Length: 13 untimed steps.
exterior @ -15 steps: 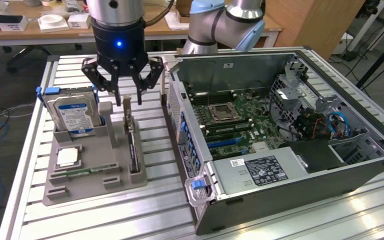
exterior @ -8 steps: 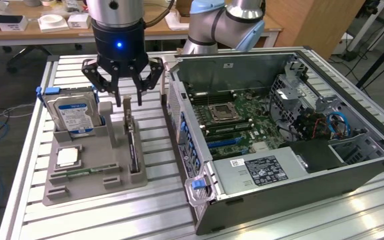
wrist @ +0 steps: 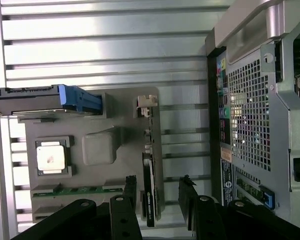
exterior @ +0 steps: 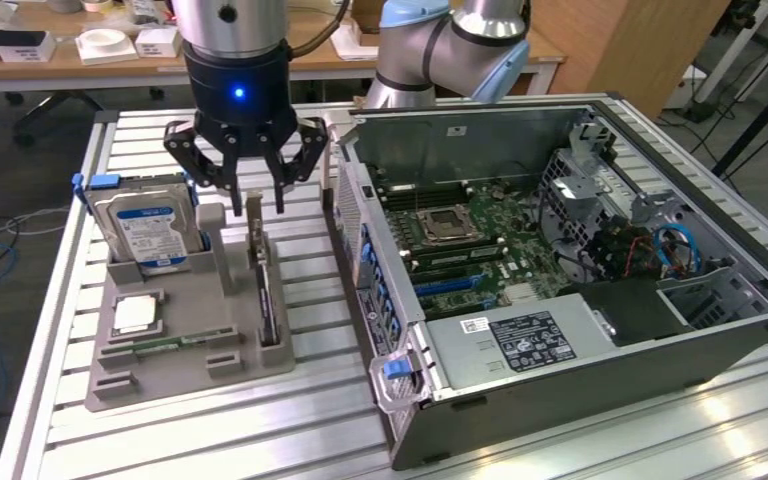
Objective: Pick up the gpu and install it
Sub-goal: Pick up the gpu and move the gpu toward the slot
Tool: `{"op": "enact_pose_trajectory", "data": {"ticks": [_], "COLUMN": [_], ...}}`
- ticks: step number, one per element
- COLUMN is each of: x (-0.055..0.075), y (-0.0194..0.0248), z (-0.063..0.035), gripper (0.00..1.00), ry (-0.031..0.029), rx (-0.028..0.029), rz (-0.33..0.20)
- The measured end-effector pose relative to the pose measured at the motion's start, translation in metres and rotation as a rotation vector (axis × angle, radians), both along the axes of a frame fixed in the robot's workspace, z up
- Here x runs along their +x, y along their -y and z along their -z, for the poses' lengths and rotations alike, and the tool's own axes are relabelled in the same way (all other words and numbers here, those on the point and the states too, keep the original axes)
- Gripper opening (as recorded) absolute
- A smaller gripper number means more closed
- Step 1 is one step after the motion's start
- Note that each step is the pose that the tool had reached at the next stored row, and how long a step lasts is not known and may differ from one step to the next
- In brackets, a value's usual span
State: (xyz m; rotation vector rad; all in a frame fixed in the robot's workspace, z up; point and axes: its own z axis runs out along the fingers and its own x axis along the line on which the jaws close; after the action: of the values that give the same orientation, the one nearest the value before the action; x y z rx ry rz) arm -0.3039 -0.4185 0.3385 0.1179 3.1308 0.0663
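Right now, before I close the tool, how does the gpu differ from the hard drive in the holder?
The gpu is a thin dark card standing on its long edge; the hard drive is a thicker silver block with a blue-white label. The gpu sits on the side nearer the computer case, and the hard drive on the far side. The open tool hangs above the gpu, not the hard drive. Both stand in the same gray holder.
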Motion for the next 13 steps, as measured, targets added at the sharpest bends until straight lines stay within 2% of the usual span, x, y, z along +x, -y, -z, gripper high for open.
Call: {"op": "enact_pose_trajectory", "data": {"ticks": [13], "x": [0.0000], "y": [0.0040], "z": [0.0024], "gripper": [0.47], "ry": [0.0000], "rx": [0.0000], "rz": [0.000]}}
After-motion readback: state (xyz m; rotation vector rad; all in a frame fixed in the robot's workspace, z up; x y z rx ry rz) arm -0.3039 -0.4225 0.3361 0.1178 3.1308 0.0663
